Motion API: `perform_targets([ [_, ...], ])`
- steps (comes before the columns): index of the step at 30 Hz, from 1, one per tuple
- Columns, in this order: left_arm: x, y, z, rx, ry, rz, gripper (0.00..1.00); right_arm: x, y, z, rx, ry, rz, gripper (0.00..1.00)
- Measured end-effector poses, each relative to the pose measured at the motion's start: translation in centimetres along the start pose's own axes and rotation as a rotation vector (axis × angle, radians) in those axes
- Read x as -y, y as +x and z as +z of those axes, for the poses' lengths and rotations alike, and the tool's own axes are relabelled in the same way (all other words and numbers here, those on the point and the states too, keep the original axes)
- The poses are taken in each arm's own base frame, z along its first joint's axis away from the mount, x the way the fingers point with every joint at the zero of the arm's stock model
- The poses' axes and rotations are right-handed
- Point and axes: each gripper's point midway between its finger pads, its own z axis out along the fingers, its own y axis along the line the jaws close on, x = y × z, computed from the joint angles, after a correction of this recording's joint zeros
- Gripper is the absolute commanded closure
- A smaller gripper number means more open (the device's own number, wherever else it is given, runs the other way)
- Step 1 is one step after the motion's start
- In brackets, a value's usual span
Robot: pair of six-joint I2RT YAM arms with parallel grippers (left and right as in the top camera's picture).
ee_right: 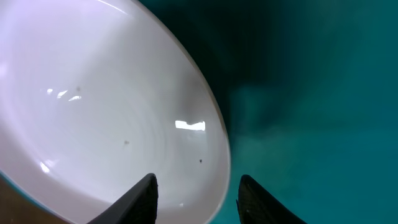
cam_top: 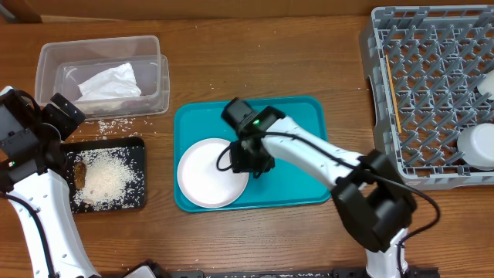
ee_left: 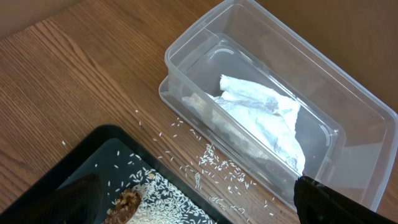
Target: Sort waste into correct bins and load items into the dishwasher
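A large round white plate [cam_top: 202, 176] [ee_right: 112, 106] lies on the left half of the teal serving tray [cam_top: 301, 131] [ee_right: 311, 93]. My right gripper [cam_top: 248, 164] [ee_right: 198, 186] is low over the plate's right rim, open, with one finger over the plate and the other over the tray. A crumpled white napkin [cam_top: 108, 81] [ee_left: 261, 112] lies in the clear tub [cam_top: 46, 77] [ee_left: 186, 37]. The black tray [cam_top: 135, 147] [ee_left: 93, 149] holds a heap of rice [cam_top: 104, 177] and a brown food lump [ee_left: 127, 202]. My left gripper [cam_top: 68, 116] [ee_left: 199, 205] hangs wide open over its far left corner, holding nothing.
Loose rice grains [cam_top: 108, 125] [ee_left: 217, 165] are scattered on the wood between tub and black tray. The grey dish rack [cam_top: 432, 93] stands at the right with a white dish [cam_top: 478, 143] at its right edge and a thin pale stick [cam_top: 391, 89] along its left side.
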Motion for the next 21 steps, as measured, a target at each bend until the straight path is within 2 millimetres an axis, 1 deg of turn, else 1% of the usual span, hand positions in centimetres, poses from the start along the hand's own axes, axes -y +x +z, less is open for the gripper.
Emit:
perform_targets([
  [3,0.0,0.0,0.0,0.0,0.0,0.0,0.0,0.6,0.4,1.5,0.0,0.064,0.059,0.56],
  [5,0.0,0.0,0.0,0.0,0.0,0.0,0.0,1.1,0.5,2.4,-0.005,0.097,0.092,0.58],
  [6,0.0,0.0,0.0,0.0,0.0,0.0,0.0,1.1,0.5,2.4,-0.001,0.1,0.105,0.68],
  [7,0.0,0.0,0.0,0.0,0.0,0.0,0.0,1.2,0.4,2.3,0.004,0.103,0.112,0.8],
  [8,0.0,0.0,0.0,0.0,0.0,0.0,0.0,1.3,0.3,2.3,0.008,0.107,0.126,0.9],
  [9,0.0,0.0,0.0,0.0,0.0,0.0,0.0,1.4,0.4,2.3,0.008,0.114,0.127,0.96],
  [13,0.0,0.0,0.0,0.0,0.0,0.0,0.0,1.4,0.6,1.8,-0.01,0.12,0.132,0.96],
  [14,0.0,0.0,0.0,0.0,0.0,0.0,0.0,1.7,0.9,1.5,-0.027,0.137,0.136,0.96],
  [16,0.0,0.0,0.0,0.0,0.0,0.0,0.0,2.6,1.3,0.5,-0.064,0.179,0.146,0.96],
  [17,0.0,0.0,0.0,0.0,0.0,0.0,0.0,3.4,1.1,-0.4,-0.079,0.204,0.154,0.96],
  [18,0.0,0.0,0.0,0.0,0.0,0.0,0.0,4.1,0.5,-1.7,-0.081,0.225,0.166,0.96],
  [19,0.0,0.0,0.0,-0.001,0.0,0.0,0.0,4.9,-0.5,-3.2,-0.068,0.244,0.179,0.96],
  [20,0.0,0.0,0.0,0.0,0.0,0.0,0.0,5.2,-1.2,-4.0,-0.054,0.249,0.187,0.96],
  [21,0.0,0.0,0.0,0.001,0.0,0.0,0.0,6.7,-3.5,-6.6,0.002,0.265,0.217,0.96],
])
